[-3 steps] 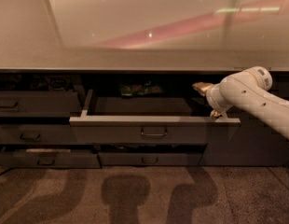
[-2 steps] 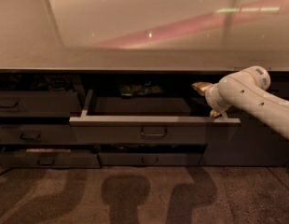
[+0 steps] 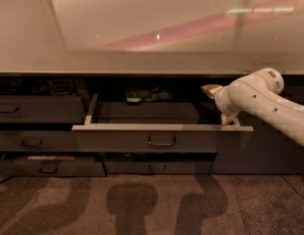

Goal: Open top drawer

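Jaws first: they stood wide open. Your gripper (image 3: pixel 220 103) hung at the right end of the drawer (image 3: pixel 117 138), just above its right wall and just behind the front, well apart from the handle (image 3: pixel 162 141).

Over the last second little had shifted. The arm (image 3: pixel 269 102) held the same pose and the drawer front sat slightly further out. You could read that as the pull still going on. The drawer stood well out from under the counter (image 3: pixel 142 62), so the task looked under way, with more pulling left.

The drawer was the wide one in the middle column, top row. Its dark front caught pale light along the top edge and carried one loop handle at centre. Behind the front you saw a grey floor (image 3: pixel 147 112), a pale left wall (image 3: pixel 91 110), and some small greenish items (image 3: pixel 144 94) at the back, too dim to name.
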Controlling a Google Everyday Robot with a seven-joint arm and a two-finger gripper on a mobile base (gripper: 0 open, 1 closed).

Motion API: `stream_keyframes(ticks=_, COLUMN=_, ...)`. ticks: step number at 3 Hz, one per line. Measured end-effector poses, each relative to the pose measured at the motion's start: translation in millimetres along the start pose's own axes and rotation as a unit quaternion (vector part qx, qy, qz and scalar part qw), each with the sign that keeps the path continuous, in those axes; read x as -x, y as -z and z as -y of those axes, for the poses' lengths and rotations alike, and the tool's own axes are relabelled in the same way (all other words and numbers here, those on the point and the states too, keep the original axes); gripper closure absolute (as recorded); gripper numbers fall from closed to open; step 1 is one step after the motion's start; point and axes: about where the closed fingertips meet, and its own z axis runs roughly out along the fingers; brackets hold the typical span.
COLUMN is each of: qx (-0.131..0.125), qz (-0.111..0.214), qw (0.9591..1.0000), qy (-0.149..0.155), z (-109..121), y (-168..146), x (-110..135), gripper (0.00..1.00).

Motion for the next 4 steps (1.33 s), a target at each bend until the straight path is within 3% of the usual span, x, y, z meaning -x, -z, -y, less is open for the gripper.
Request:
stream_keyframes(ticks=1, qx=0.007, qz=0.012, qw=0.9999, qy=0.008, z=-3, y=-1, x=3, gripper=0.0)
stream_keyframes(ticks=2, qx=-0.021, qz=0.008, qw=0.9984, qy=0.053, z=-20, y=21, x=12, gripper=0.0)
stream_keyframes(ticks=4, qx=-0.029, qz=0.012, qw=0.9977, qy=0.06, z=-27, y=21, x=22, gripper=0.0)
